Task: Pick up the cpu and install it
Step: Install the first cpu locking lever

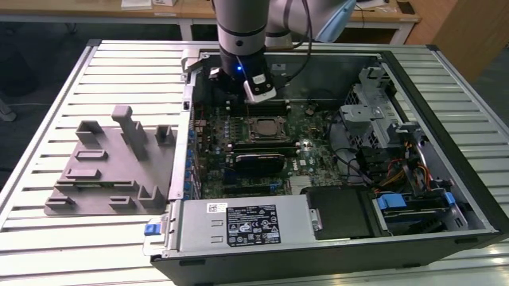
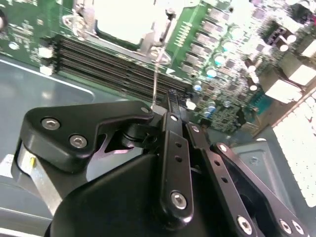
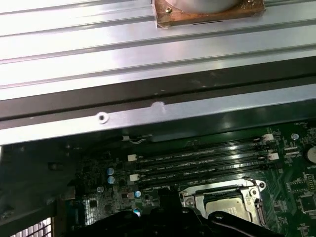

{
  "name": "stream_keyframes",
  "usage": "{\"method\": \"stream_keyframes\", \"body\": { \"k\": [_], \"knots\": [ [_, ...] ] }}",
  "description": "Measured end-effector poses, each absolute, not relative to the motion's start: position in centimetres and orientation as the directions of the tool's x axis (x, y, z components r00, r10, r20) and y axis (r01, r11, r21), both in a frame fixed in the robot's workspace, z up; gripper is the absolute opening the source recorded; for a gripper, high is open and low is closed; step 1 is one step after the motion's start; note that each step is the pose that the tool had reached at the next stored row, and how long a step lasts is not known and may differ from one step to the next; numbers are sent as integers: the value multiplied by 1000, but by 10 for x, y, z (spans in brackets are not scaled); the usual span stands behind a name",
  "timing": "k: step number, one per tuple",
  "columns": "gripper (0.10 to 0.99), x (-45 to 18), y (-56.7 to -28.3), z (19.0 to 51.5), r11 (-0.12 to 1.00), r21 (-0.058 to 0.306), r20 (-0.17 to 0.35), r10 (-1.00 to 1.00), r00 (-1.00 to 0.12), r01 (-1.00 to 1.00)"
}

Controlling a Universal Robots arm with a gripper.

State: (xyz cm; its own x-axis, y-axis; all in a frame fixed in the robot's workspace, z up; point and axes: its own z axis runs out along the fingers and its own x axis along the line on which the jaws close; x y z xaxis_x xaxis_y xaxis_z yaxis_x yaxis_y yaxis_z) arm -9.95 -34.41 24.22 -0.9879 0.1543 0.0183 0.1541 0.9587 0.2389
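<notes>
The cpu (image 1: 263, 127) lies flat inside its socket on the motherboard, its pale metal top facing up. It also shows in the second wrist view as a bright square cpu (image 2: 126, 19) and in the first wrist view as the cpu (image 3: 226, 206) within the metal socket frame. My gripper (image 1: 242, 100) hangs over the memory slots just behind the socket, beside the cpu and not touching it. Its black fingers (image 2: 171, 106) meet at the tips and look shut. A thin wire socket lever (image 2: 156, 69) runs from the socket to the fingertips; I cannot tell if it is gripped.
The open computer case (image 1: 445, 65) lies on a slatted metal table (image 1: 119, 65). A black component (image 1: 258, 161) sits in front of the socket. Drive bays and cables (image 1: 390, 161) are on the exterior view's right, a grey plastic fixture (image 1: 107, 164) on its left.
</notes>
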Motion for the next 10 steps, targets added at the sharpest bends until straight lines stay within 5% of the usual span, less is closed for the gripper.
{"method": "stream_keyframes", "body": {
  "k": [10],
  "knots": [
    [106, -67, -344, 242, 959, 239, 18, 154, -988, 154]
  ]
}}
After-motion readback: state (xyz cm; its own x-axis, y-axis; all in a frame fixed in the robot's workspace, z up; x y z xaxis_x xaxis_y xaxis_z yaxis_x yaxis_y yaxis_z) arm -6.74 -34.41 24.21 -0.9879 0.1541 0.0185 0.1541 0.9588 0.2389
